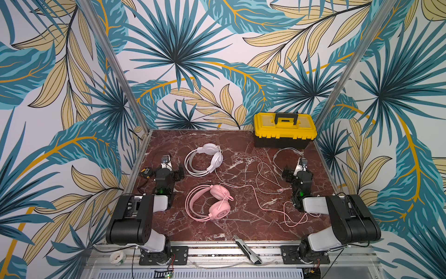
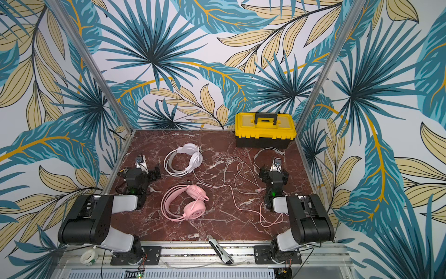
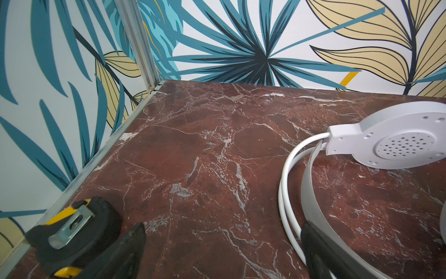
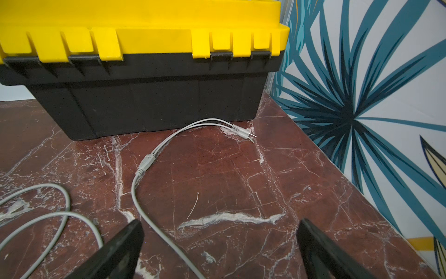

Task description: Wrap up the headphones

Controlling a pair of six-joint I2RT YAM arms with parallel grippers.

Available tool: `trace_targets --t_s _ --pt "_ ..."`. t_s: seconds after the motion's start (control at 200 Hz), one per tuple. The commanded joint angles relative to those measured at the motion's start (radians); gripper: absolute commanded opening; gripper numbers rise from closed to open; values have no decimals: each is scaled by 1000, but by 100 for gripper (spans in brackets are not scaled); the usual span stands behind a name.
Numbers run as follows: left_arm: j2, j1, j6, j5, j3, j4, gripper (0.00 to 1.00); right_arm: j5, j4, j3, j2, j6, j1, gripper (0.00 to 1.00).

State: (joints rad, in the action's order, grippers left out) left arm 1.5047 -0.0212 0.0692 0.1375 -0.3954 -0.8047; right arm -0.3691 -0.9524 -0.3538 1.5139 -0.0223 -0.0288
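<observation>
Leafy wallpaper walls in a red marble table [image 1: 217, 232]. In both top views the white headset [image 1: 205, 159] lies on its side left of centre toward the far end, with the pink headset [image 1: 210, 204] nearer, both headbands bowed left. Their cables are unwound: the white cable [image 1: 259, 169] and pink cable [image 1: 268, 207] straggle rightward in loose loops, running close together near the middle, so nothing is wrapped yet. A toolbox [image 1: 284, 129] sits shut in the far right corner, seemingly a bystander. The left gripper [image 1: 166, 169] and right gripper [image 1: 300, 169] rest low at either side, likely parked to leave the middle free. From the left wrist, the jaws gape fully and hold nothing. One finger [image 3: 321, 248] sits right against the white headband, contact unclear, and a tape measure [image 3: 72, 229] lies beside the other. That puts this arm handily for pinning or lifting the white headset. From the right wrist, the jaws likewise stand wide and empty, straddling the white cable, whose twin plugs [image 4: 241, 131] lie at the toolbox's foot. This arm is probably placed to gather that loose end.
</observation>
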Motion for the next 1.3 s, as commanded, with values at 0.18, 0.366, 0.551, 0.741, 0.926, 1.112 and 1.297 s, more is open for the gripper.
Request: trace_targets --t_s 0.18,0.366,0.551,0.741,0.926,1.112,1.297 --pt "8 0 -9 1 -13 -8 100 3 -20 2 -4 -7 -3 100" --pt "7 0 -9 1 -12 -7 100 5 -6 -4 -3 -11 -2 100" --pt "-31 0 -22 -2 -14 -1 99 -2 -40 11 -10 -9 -2 100" --pt "-259 1 -8 -1 -18 171 100 -18 -24 73 -160 -6 -5 100" --pt "-516 4 60 -11 -192 621 100 11 274 1 -375 7 -11 100" --pt "-609 41 144 -46 -412 1065 100 20 771 -201 -506 -100 -23 100" --pt "-575 111 337 -26 -616 1476 100 50 1088 -368 -543 -126 -59 100"
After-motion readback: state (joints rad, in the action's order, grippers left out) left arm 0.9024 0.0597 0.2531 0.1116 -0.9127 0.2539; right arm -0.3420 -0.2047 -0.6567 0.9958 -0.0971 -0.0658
